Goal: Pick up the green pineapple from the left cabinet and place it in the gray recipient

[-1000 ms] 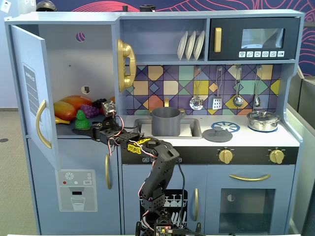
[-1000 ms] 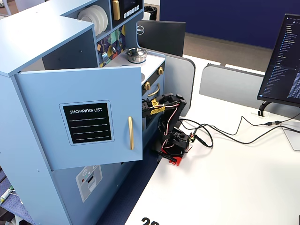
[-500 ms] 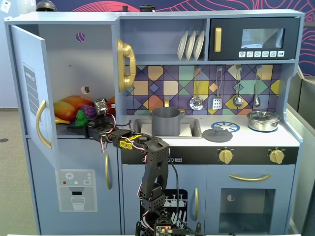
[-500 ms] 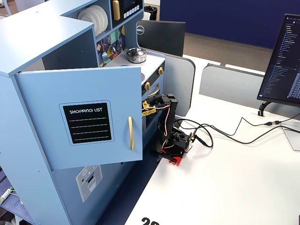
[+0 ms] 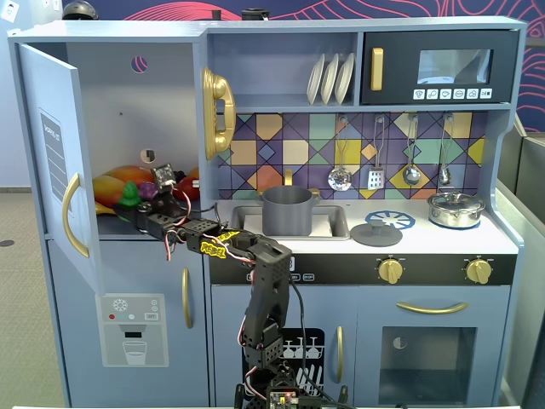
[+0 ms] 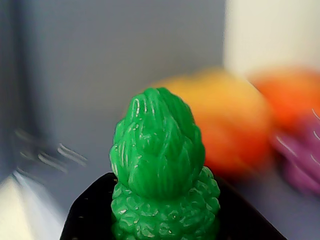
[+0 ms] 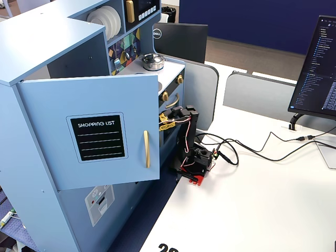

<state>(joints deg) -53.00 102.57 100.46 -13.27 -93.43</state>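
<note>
The green pineapple (image 5: 129,195) is inside the left cabinet (image 5: 128,102), just above its floor, with the blue door (image 5: 53,153) swung open. My gripper (image 5: 134,211) reaches into the cabinet from the right and is shut on the pineapple. In the wrist view the pineapple (image 6: 160,165) stands leafy top up between the black jaws of the gripper (image 6: 165,225). The gray recipient (image 5: 287,210) stands in the sink, to the right of the cabinet. In the side fixed view the open door (image 7: 94,136) hides the gripper and the pineapple.
Yellow-orange toy fruit (image 5: 115,182) and a purple grape bunch (image 5: 148,191) lie behind the pineapple; both are blurred in the wrist view (image 6: 225,120). A shiny lidded pot (image 5: 456,209) and a gray lid (image 5: 375,234) sit on the counter. The arm's base (image 7: 197,160) stands on a white table.
</note>
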